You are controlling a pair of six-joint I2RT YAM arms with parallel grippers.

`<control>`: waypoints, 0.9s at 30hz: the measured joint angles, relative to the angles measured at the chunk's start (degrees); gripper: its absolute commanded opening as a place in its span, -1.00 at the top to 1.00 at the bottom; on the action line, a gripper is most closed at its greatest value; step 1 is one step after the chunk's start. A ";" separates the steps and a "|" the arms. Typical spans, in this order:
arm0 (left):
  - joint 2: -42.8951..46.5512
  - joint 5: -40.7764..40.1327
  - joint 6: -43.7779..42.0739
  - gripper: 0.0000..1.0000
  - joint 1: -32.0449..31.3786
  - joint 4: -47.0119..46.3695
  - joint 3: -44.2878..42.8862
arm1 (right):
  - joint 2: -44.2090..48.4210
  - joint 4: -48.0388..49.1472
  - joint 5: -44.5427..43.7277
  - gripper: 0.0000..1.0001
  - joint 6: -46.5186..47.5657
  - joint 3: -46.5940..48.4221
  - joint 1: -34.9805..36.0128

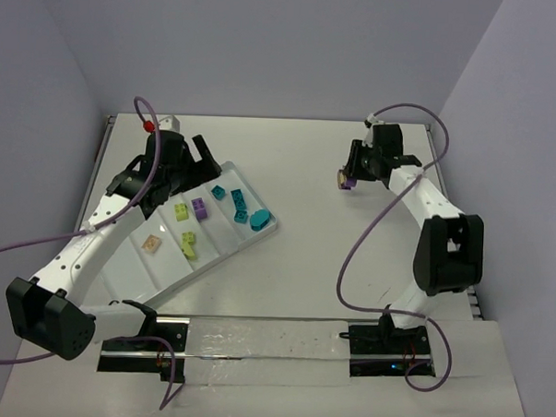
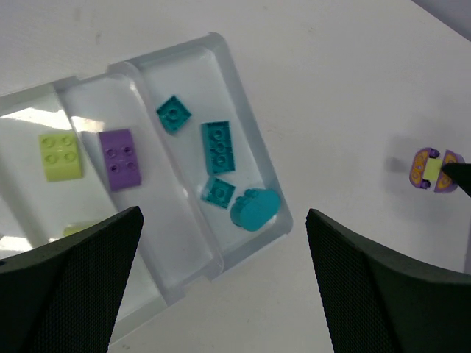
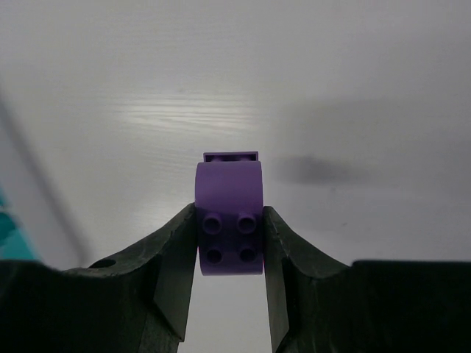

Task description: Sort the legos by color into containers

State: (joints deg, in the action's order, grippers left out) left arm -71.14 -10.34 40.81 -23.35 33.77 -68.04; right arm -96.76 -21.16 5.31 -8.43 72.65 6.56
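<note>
Top view: the right gripper (image 1: pixel 350 177), at two o'clock, pinches a small purple studded plastic brick (image 1: pixel 346 183), well apart from the long white translucent divided tray (image 1: pixel 128 268) at nine o'clock. The left gripper (image 1: pixel 203 159) hovers there, fingers spread.
Left wrist view: teal plastic bricks (image 2: pixel 219 147) lie in the end compartment.
Right wrist view: the fingertips hold only the brick's sides, so it could twist loose in transit or land among the teal.

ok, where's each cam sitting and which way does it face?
Top external: above and behind the bases, looking down on the table; both arms show.
Left wrist: on the left arm, looking down at the tray's teal bricks; open jaws at bottom corners.
Right wrist: on the right arm, looking along jaws shut on a purple brick.
Shared: top and left wrist both show the tray.
</note>
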 measured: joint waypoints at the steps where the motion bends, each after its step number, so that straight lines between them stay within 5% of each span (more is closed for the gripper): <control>1: 0.03 1.86 -0.39 -0.93 0.06 -1.44 0.54 | 2.47 0.67 2.91 1.00 -1.14 -1.07 -0.01; 7: 0.97 20.17 -2.28 -0.99 0.14 -14.23 7.49 | 16.28 18.24 28.89 1.00 -15.67 -11.40 0.03; 12: 0.93 36.49 -2.45 -0.99 0.03 -25.92 12.03 | 17.65 39.89 45.52 1.00 -32.77 -17.93 1.83; 19: 0.03 54.65 -0.97 -0.96 -0.60 -40.10 13.31 | 17.28 54.18 54.90 1.00 -44.53 -19.85 6.31; 27: -0.86 61.66 -0.72 -0.94 -1.10 -44.06 13.60 | 16.10 57.78 57.59 1.00 -46.98 -19.34 11.06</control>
State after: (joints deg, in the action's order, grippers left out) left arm -72.00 51.32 40.10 -24.45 -10.29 -54.43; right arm -80.67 36.61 62.91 -55.41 53.31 17.62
